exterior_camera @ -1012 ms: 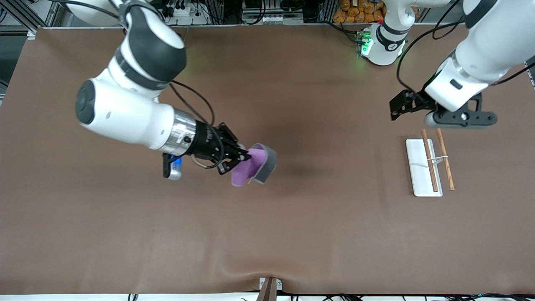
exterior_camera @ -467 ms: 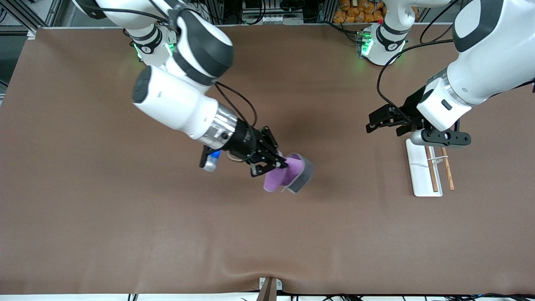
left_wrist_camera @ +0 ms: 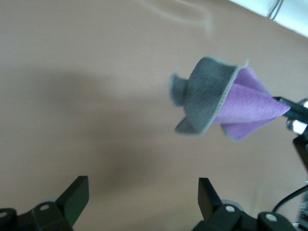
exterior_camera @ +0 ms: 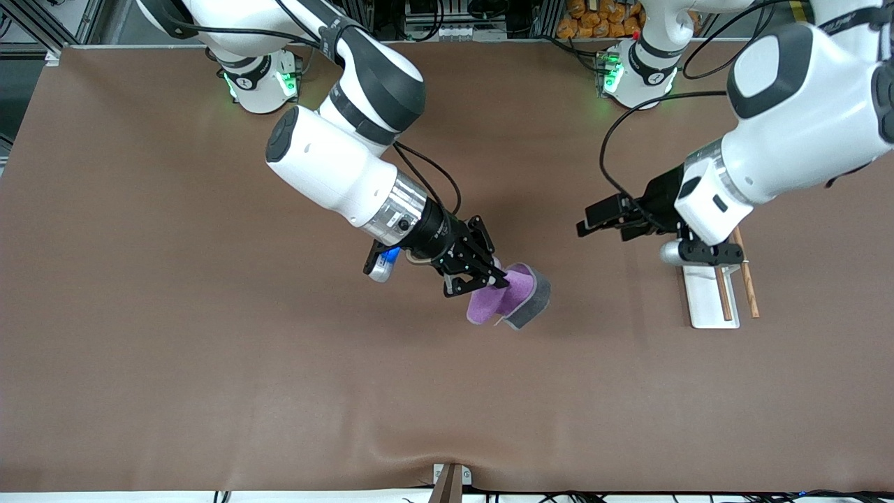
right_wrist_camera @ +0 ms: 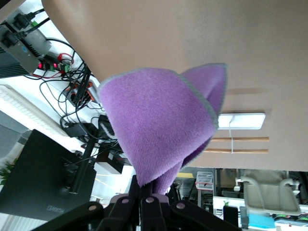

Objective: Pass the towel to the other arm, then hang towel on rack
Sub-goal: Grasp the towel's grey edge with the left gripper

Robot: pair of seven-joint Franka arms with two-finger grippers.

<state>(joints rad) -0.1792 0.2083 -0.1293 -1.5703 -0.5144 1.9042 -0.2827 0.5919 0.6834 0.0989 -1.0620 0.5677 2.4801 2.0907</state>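
The right gripper (exterior_camera: pixel 494 278) is closed on one corner of the towel (exterior_camera: pixel 513 302) and holds it in the air over the middle of the table (exterior_camera: pixel 209 363). The towel hangs folded, purple inside and grey outside. The left gripper (exterior_camera: pixel 594 222) is over the table near the rack (exterior_camera: pixel 705 307), fingers wide open, holding nothing. No label or writing can be read.

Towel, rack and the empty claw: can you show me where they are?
towel (exterior_camera: pixel 499 302): front view, on its purple face.
rack (exterior_camera: pixel 702 307): front view, on the bare white base plate.
left gripper (exterior_camera: pixel 592 222): front view, between its open fingertips.
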